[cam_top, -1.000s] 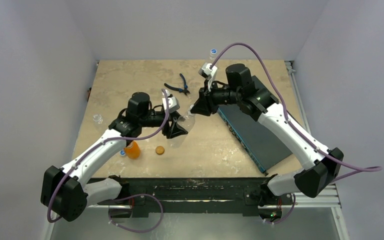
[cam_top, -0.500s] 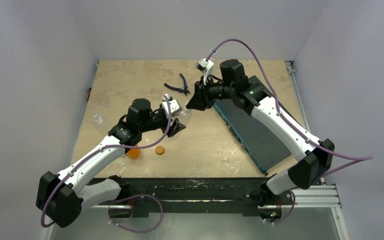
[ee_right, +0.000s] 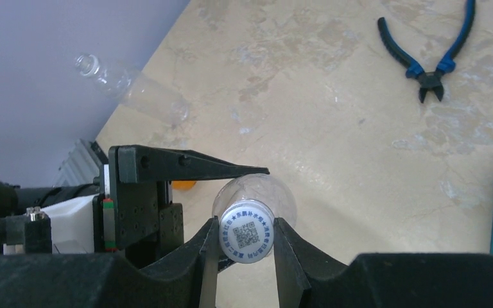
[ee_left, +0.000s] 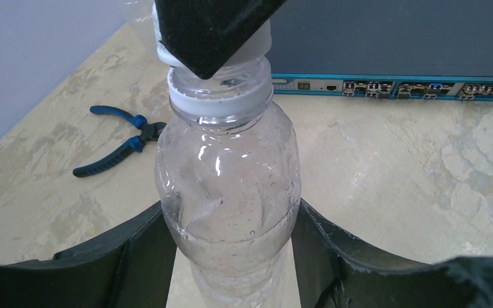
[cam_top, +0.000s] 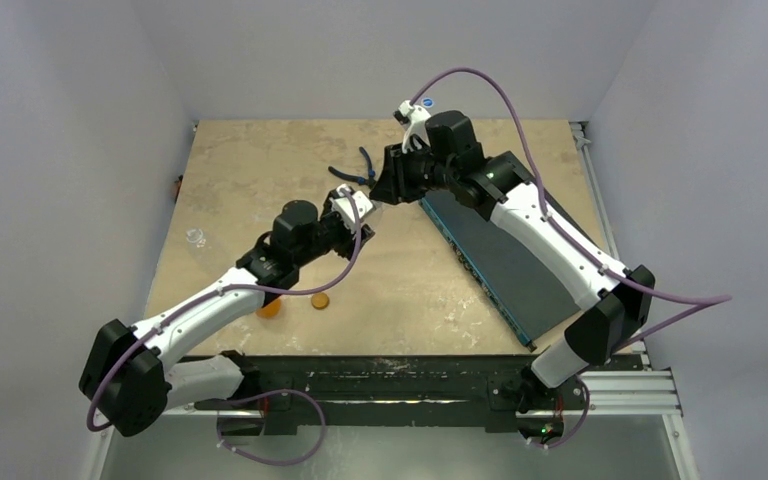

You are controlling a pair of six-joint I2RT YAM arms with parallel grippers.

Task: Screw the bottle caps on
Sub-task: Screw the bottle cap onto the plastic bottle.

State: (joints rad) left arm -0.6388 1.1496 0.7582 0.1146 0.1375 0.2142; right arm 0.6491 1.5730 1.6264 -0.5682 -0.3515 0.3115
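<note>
Both arms are drawing together over the table (cam_top: 260,170): left jaws are clasping the clear bottle (ee_left: 228,173), right jaws are pinching the white cap (ee_right: 248,239) onto its neck, so screwing looks ready.

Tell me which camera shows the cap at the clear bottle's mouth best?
The right wrist view: the cap faces the lens, its printed top plain, pinched in the right hand. The left wrist view shows only its white edge above the bottle, behind that hand. The top view hides it between the arms.
</note>
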